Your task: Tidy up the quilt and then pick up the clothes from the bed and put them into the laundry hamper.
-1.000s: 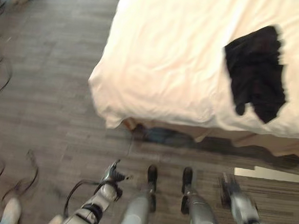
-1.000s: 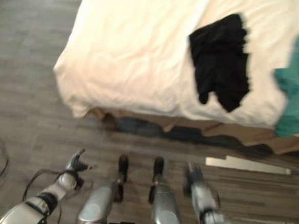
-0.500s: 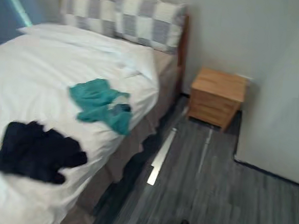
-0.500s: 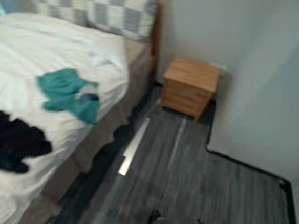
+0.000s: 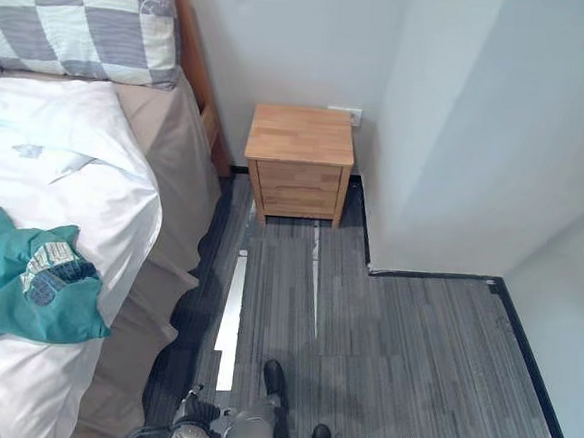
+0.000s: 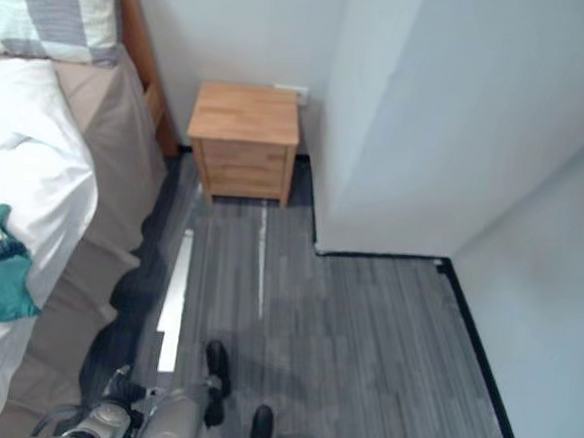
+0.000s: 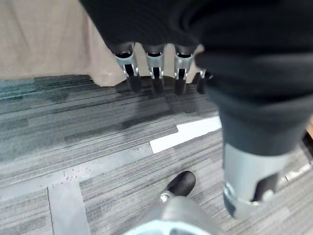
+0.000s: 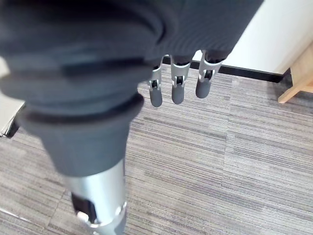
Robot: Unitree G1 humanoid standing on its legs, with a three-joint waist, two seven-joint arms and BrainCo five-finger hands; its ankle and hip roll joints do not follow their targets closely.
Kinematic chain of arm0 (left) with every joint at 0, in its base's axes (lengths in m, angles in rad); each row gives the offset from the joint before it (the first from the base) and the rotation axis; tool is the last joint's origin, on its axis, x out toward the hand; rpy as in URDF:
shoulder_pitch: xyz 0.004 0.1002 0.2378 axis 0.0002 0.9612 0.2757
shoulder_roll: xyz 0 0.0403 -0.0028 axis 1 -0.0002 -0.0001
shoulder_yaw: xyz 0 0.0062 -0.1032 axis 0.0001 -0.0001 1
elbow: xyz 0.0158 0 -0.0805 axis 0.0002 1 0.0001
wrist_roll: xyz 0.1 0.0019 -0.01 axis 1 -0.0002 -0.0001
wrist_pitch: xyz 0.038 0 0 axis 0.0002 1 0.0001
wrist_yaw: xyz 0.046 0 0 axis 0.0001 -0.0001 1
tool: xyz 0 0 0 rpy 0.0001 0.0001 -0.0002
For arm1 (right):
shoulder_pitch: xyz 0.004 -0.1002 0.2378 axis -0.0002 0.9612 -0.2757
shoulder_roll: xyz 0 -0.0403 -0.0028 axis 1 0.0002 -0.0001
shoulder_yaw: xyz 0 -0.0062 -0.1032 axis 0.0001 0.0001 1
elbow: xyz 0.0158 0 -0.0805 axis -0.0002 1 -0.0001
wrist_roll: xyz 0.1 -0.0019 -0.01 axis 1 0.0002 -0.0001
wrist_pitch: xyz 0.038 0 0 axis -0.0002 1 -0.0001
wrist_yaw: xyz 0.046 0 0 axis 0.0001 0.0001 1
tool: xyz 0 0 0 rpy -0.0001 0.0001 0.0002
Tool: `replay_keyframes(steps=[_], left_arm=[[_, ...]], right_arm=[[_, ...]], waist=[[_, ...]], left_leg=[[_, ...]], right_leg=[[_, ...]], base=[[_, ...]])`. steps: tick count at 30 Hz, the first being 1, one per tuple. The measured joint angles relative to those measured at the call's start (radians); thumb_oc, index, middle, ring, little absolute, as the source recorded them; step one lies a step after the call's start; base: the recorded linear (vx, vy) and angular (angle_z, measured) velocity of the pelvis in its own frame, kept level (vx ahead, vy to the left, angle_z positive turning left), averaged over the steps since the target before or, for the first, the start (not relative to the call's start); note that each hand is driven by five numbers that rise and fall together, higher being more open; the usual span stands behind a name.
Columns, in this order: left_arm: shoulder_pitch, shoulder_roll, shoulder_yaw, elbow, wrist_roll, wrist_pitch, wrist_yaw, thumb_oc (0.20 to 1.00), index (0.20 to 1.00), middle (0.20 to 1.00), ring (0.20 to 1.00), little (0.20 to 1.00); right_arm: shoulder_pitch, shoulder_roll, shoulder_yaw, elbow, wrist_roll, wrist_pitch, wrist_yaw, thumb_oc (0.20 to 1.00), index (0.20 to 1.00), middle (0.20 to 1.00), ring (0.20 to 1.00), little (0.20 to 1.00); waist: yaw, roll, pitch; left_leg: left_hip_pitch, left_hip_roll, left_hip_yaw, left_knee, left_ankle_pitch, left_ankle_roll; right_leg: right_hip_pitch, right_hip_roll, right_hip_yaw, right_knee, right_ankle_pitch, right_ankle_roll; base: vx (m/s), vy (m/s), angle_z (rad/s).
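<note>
Left eye view: the bed (image 5: pixel 164 185) is seen along the left edge, with a tan skirt draped down its side and a white quilt (image 5: pixel 64 178) lying smooth but for shallow creases near the head end. A teal garment (image 5: pixel 26 291) is left crumpled on the quilt close to the bed's side edge, soft and folded on itself, within easy reach for collection. A grey-and-white checked pillow (image 5: pixel 80 19) is propped at the head end. A boxy wooden nightstand (image 5: pixel 298 164) is set in the wall corner. No hamper is seen. The left hand (image 7: pixel 155 68) and right hand (image 8: pixel 178 78) are hung over grey plank flooring (image 5: pixel 403 357), fingers relaxed and holding nothing.
</note>
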Motion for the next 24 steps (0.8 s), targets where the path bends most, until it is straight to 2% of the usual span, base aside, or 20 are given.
replay_keyframes(steps=[1, 2, 3, 4, 5, 6, 7, 8, 10, 11, 12, 13, 14, 16, 18, 19, 21, 22, 23, 24], left_arm=[[0.011, 0.002, 0.017, 0.000, 0.000, 0.005, 0.000, 1.000, 1.000, 1.000, 1.000, 1.000], [0.018, 0.006, 0.016, 0.015, -0.001, 0.009, 0.000, 1.000, 1.000, 1.000, 1.000, 1.000], [0.036, 0.008, 0.033, 0.015, 0.002, 0.029, -0.002, 1.000, 1.000, 1.000, 1.000, 1.000], [0.051, 0.003, 0.010, 0.009, 0.006, 0.037, -0.005, 1.000, 1.000, 1.000, 1.000, 1.000], [0.050, 0.014, -0.007, 0.006, 0.007, 0.040, -0.005, 1.000, 1.000, 1.000, 1.000, 1.000], [0.059, 0.027, -0.018, 0.006, 0.007, 0.041, -0.004, 1.000, 1.000, 1.000, 1.000, 1.000], [0.030, 0.046, -0.030, -0.016, 0.006, 0.043, -0.003, 1.000, 1.000, 1.000, 1.000, 1.000], [0.028, 0.052, -0.046, -0.028, 0.007, 0.041, -0.003, 1.000, 1.000, 1.000, 1.000, 1.000], [0.010, 0.058, -0.070, -0.036, 0.007, 0.043, -0.003, 1.000, 1.000, 1.000, 1.000, 1.000], [-0.003, 0.067, -0.072, -0.054, 0.008, 0.040, 0.000, 1.000, 1.000, 1.000, 1.000, 1.000], [-0.027, 0.067, -0.072, -0.046, 0.016, 0.039, 0.002, 1.000, 1.000, 1.000, 1.000, 1.000], [-0.054, 0.069, -0.076, -0.028, 0.017, 0.041, 0.001, 1.000, 1.000, 1.000, 1.000, 1.000], [-0.068, 0.074, -0.076, -0.025, 0.024, 0.040, 0.002, 1.000, 1.000, 1.000, 1.000, 1.000], [-0.073, 0.081, -0.085, -0.011, 0.052, 0.038, 0.000, 1.000, 1.000, 1.000, 1.000, 1.000], [-0.031, 0.087, -0.101, -0.018, 0.055, 0.032, -0.003, 1.000, 1.000, 1.000, 1.000, 1.000], [0.031, 0.104, -0.112, -0.027, 0.055, 0.034, -0.006, 1.000, 1.000, 1.000, 1.000, 1.000], [0.092, 0.075, -0.102, -0.033, 0.054, 0.033, -0.010, 1.000, 1.000, 1.000, 1.000, 1.000], [0.102, 0.058, -0.099, -0.030, 0.052, 0.035, -0.009, 1.000, 1.000, 1.000, 1.000, 1.000], [0.100, 0.045, -0.099, -0.031, 0.052, 0.035, -0.009, 1.000, 1.000, 1.000, 1.000, 1.000], [0.099, 0.041, -0.101, -0.034, 0.050, 0.034, -0.010, 1.000, 1.000, 1.000, 1.000, 1.000]], right_arm=[[0.009, 0.018, 0.000, 0.007, -0.003, 0.002, 0.002, 1.000, 1.000, 1.000, 1.000, 1.000], [0.018, 0.032, 0.000, 0.006, -0.004, 0.001, 0.002, 1.000, 1.000, 1.000, 1.000, 1.000], [0.038, 0.054, 0.007, 0.008, -0.018, 0.000, 0.010, 1.000, 1.000, 1.000, 1.000, 1.000], [0.032, 0.048, 0.005, 0.001, -0.024, 0.001, 0.014, 1.000, 1.000, 1.000, 1.000, 1.000], [0.019, 0.057, 0.004, -0.014, -0.024, 0.003, 0.019, 1.000, 1.000, 1.000, 1.000, 1.000], [0.015, 0.065, 0.005, -0.033, -0.023, 0.004, 0.019, 1.000, 1.000, 1.000, 1.000, 1.000], [0.003, 0.070, 0.004, -0.060, -0.023, 0.003, 0.020, 1.000, 1.000, 1.000, 1.000, 1.000], [-0.004, 0.071, -0.007, -0.061, -0.023, 0.015, 0.021, 1.000, 1.000, 1.000, 1.000, 1.000], [-0.015, 0.058, -0.005, -0.060, -0.022, 0.017, 0.019, 1.000, 1.000, 1.000, 1.000, 1.000], [-0.010, 0.054, 0.016, -0.087, -0.022, 0.011, 0.017, 1.000, 1.000, 1.000, 1.000, 1.000], [-0.023, 0.054, 0.012, -0.092, -0.021, 0.011, 0.021, 1.000, 1.000, 1.000, 1.000, 1.000], [-0.030, 0.054, -0.001, -0.089, -0.021, 0.015, 0.021, 1.000, 1.000, 1.000, 1.000, 1.000], [-0.045, 0.054, -0.014, -0.076, -0.020, 0.015, 0.021, 1.000, 1.000, 1.000, 1.000, 1.000], [-0.083, 0.054, -0.052, -0.073, -0.013, 0.017, 0.021, 1.000, 1.000, 1.000, 1.000, 1.000], [-0.099, 0.069, -0.061, -0.073, -0.012, 0.015, 0.028, 1.000, 1.000, 1.000, 1.000, 1.000], [-0.108, 0.085, -0.065, -0.073, -0.012, 0.018, 0.043, 1.000, 1.000, 1.000, 1.000, 1.000], [-0.143, 0.072, -0.081, -0.080, -0.012, 0.006, 0.040, 1.000, 1.000, 1.000, 1.000, 1.000], [-0.153, 0.065, -0.077, -0.077, -0.011, -0.003, 0.040, 1.000, 1.000, 1.000, 1.000, 1.000], [-0.153, 0.055, -0.075, -0.071, -0.010, 0.001, 0.040, 1.000, 1.000, 1.000, 1.000, 1.000], [-0.152, 0.048, -0.076, -0.071, -0.005, 0.009, 0.039, 1.000, 1.000, 1.000, 1.000, 1.000]], waist=[[0.010, -0.014, -0.011], [0.017, -0.033, -0.018], [0.024, -0.044, -0.032], [0.022, -0.007, -0.023], [0.025, -0.005, -0.011], [0.017, -0.003, -0.006], [0.008, -0.023, 0.014], [0.010, -0.028, 0.014], [0.017, -0.015, 0.025], [0.014, -0.015, 0.027], [-0.001, -0.013, 0.034], [-0.012, -0.002, 0.042], [-0.005, -0.005, 0.039], [-0.043, 0.029, 0.057], [-0.026, 0.029, 0.055], [-0.028, 0.011, 0.040], [0.002, 0.017, 0.016], [0.009, 0.013, 0.015], [0.013, 0.012, 0.016], [0.014, 0.013, 0.016]], left_leg=[[0.023, -0.002, -0.006, 0.016, 0.003, 0.033], [0.033, -0.019, -0.031, 0.051, -0.008, 0.040], [0.110, -0.042, -0.029, 0.127, -0.083, 0.076], [0.165, -0.018, -0.046, 0.067, -0.113, 0.134], [0.202, -0.023, -0.063, 0.036, -0.104, 0.139], [0.221, -0.041, -0.111, 0.026, -0.101, 0.141], [0.231, -0.086, -0.186, 0.001, -0.111, 0.147], [0.254, -0.108, -0.202, -0.035, -0.108, 0.142], [0.297, -0.143, -0.267, -0.080, -0.098, 0.132], [0.302, -0.163, -0.316, -0.080, -0.162, 0.056], [0.320, -0.150, -0.259, -0.082, -0.186, 0.072], [0.336, -0.168, -0.276, -0.095, -0.178, 0.068], [0.351, -0.182, -0.313, -0.100, -0.169, 0.072], [0.419, -0.181, -0.399, -0.125, -0.172, 0.072], [0.515, -0.168, -0.398, -0.138, -0.177, 0.063], [0.577, -0.179, -0.398, -0.099, -0.198, 0.032], [0.491, -0.160, -0.347, 0.148, -0.213, 0.008], [0.387, -0.147, -0.341, 0.355, -0.174, -0.020], [0.317, -0.126, -0.320, 0.485, -0.163, -0.019], [0.292, -0.094, -0.290, 0.485, -0.216, -0.015]], right_leg=[[0.017, -0.005, -0.009, 0.000, -0.020, 0.005], [0.027, -0.013, -0.022, 0.001, -0.040, 0.003], [-0.010, -0.035, -0.057, 0.192, -0.067, 0.137], [-0.108, -0.035, -0.055, 0.452, -0.089, 0.186], [-0.219, -0.067, -0.042, 0.699, -0.079, 0.231], [-0.309, -0.096, -0.037, 0.839, -0.085, 0.237], [-0.466, -0.150, 0.022, 0.950, -0.082, 0.243], [-0.508, -0.173, 0.051, 0.903, -0.080, 0.244], [-0.509, -0.183, 0.060, 0.673, -0.090, 0.214], [-0.486, -0.183, 0.059, 0.416, -0.091, 0.180], [-0.448, -0.183, 0.084, 0.229, -0.032, 0.197], [-0.423, -0.191, 0.140, 0.059, 0.036, 0.216], [-0.435, -0.196, 0.174, -0.006, 0.088, 0.217], [-0.440, -0.212, 0.183, -0.005, 0.207, 0.213], [-0.416, -0.188, 0.122, 0.047, 0.258, 0.185], [-0.407, -0.159, 0.111, 0.156, 0.275, 0.132], [-0.395, -0.123, 0.115, 0.217, 0.270, 0.052], [-0.373, -0.132, 0.108, 0.200, 0.247, 0.025], [-0.334, -0.134, 0.109, 0.160, 0.228, 0.018], [-0.296, -0.130, 0.104, 0.113, 0.218, 0.018]], base=[[0.43, 0.029, 0.34], [0.59, 0.072, 0.52], [0.38, 0.037, 0.52], [0.54, -0.012, 0.53], [0.29, -0.022, 0.50], [0.58, -0.061, 1.28], [0.30, -0.041, 1.53], [0.65, -0.183, 1.46], [0.52, -0.246, 1.20], [0.49, -0.332, 1.87], [0.71, -0.474, 2.21], [0.55, -0.388, 1.65], [0.60, -0.354, 1.79], [0.59, -0.388, 1.49], [0.40, -0.345, 0.64], [0.28, -0.335, 0.29], [0.26, -0.335, -0.23], [0.19, -0.170, -0.30], [0.15, -0.091, 0.06], [0.21, -0.092, 0.23]])
